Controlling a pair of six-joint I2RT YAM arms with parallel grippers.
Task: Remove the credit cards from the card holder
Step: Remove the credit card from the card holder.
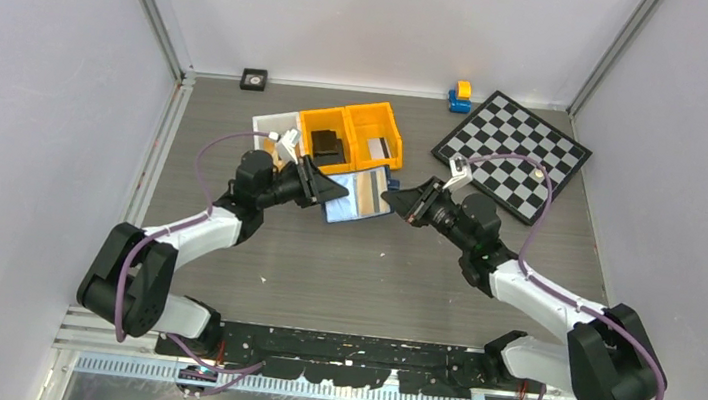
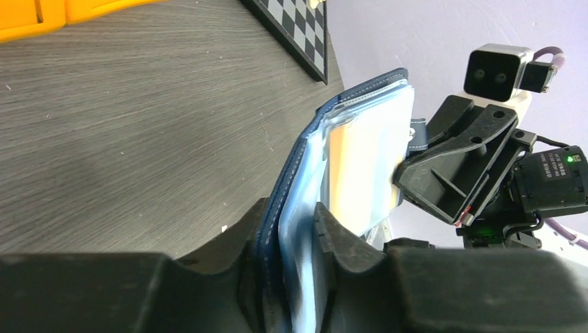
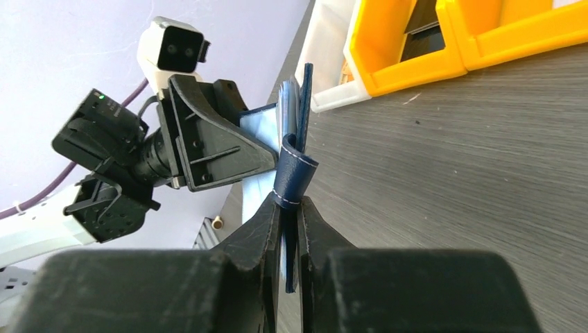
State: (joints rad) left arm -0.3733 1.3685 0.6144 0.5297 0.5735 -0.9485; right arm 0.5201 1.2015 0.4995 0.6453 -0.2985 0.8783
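Left end effector (image 2: 290, 216) fingers sit on either side of the card holder (image 2: 295, 163) at its near edge; whether they press on it I cannot tell. Right end effector (image 3: 289, 208) is clamped on the holder's navy flap at the opposite side. Between them the holder is spread open over the counter (image 1: 342, 269), just in front of the orange bins (image 1: 352, 134), with a tan card (image 2: 347, 173) showing through its clear pocket.

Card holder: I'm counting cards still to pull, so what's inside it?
A tan card shows in a clear pocket of the card holder. Anything behind it is covered by that card.
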